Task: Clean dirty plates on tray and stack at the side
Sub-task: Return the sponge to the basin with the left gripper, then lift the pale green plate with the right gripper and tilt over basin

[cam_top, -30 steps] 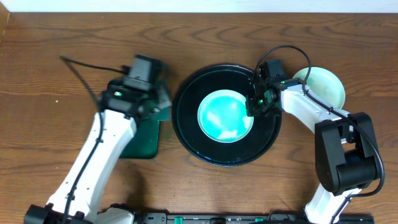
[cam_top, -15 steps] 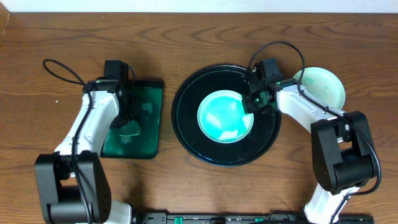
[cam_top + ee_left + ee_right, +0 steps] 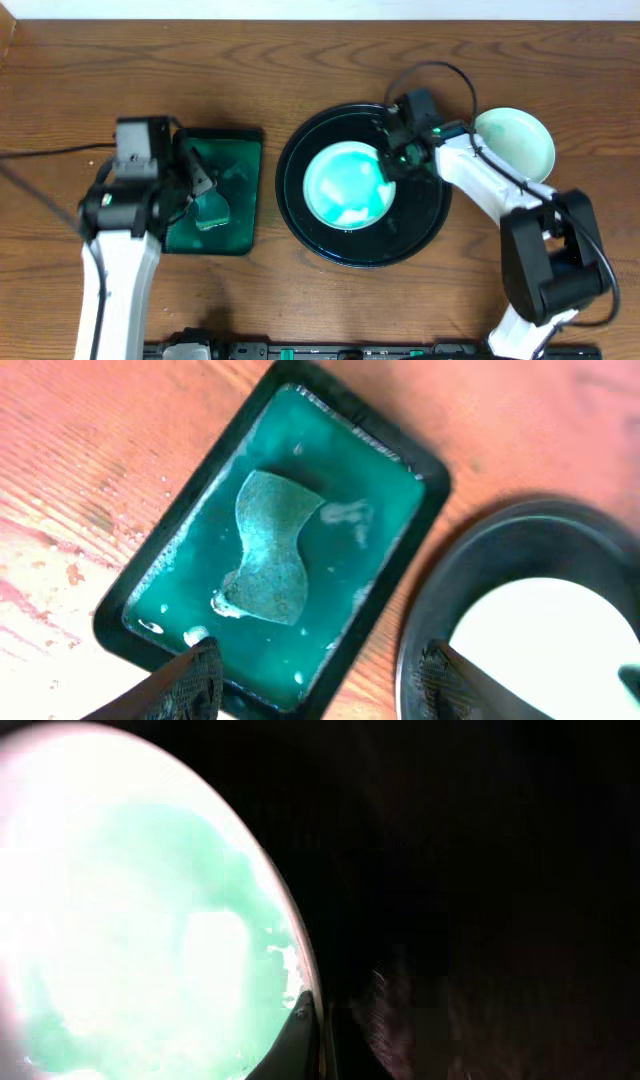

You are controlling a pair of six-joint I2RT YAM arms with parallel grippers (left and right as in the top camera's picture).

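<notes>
Right gripper (image 3: pixel 392 158) jaws seem pinched on the right rim of a smeared plate (image 3: pixel 340 190), probably to lift it away; round, no long axis, it is being lifted face up off the black tray (image 3: pixel 422 218). Left gripper (image 3: pixel 320 672) jaws gape wide above a soaking sponge (image 3: pixel 268 550), probably to fetch it

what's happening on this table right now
The right fingers sit at the rim of a green-smeared plate rising over the round black tray; they seem to grip it. The left fingers hang open above the sponge in the green-filled rectangular tray. A second plate lies beside the round tray.
</notes>
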